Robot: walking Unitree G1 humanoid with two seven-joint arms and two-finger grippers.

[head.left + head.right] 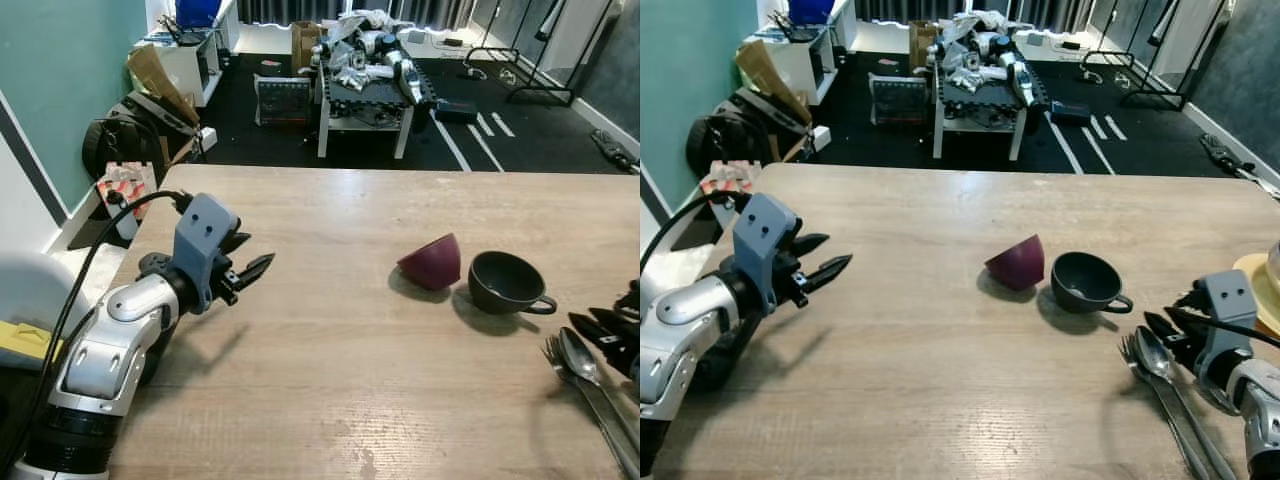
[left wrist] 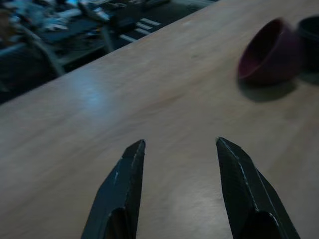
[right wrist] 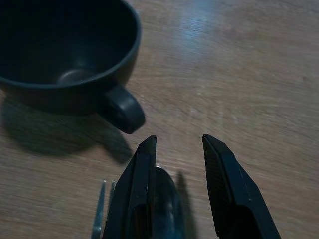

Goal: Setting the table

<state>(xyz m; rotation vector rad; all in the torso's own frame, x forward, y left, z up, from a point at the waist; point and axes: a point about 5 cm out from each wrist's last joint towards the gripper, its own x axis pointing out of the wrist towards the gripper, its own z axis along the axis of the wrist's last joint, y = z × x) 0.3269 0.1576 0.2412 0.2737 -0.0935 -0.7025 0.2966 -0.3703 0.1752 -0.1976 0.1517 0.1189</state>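
1. Left eye view showed a long pale wooden table (image 1: 330, 330) with a maroon bowl (image 1: 432, 262) tipped on its side near the middle, its mouth turned away from the camera, and a dark round cup with a small loop handle (image 1: 506, 281) standing upright just beside it on the robot's right.
2. A steel spoon (image 1: 1156, 357) and a steel fork (image 1: 1137, 356) lay side by side near the table's right edge, handles toward the robot, close to the cup but apart from it.
3. The right gripper (image 1: 1170, 331) sat low over the cutlery. In the right wrist view its 2 black fingers (image 3: 137, 189) were parted, with the spoon's bowl (image 3: 167, 204) between them and the fork tines (image 3: 102, 209) just outside. Whether the fingers pressed the spoon I could not tell; they looked spread, so I judged nothing was gripped yet.
4. That low, open pose suited a reach for the dark cup's handle, probably to set the cup beside a place setting.
5. The left gripper (image 1: 252, 268) hovered above bare wood on the table's left side, fingers apart and empty, aimed toward the bowl yet well away from it, likely waiting its turn.
6. A pale yellow rim (image 1: 1258, 275) showed at the far right edge; what it was I could not say.
7. Beyond the table lay a dark floor and a cluttered white bench (image 1: 365, 85).
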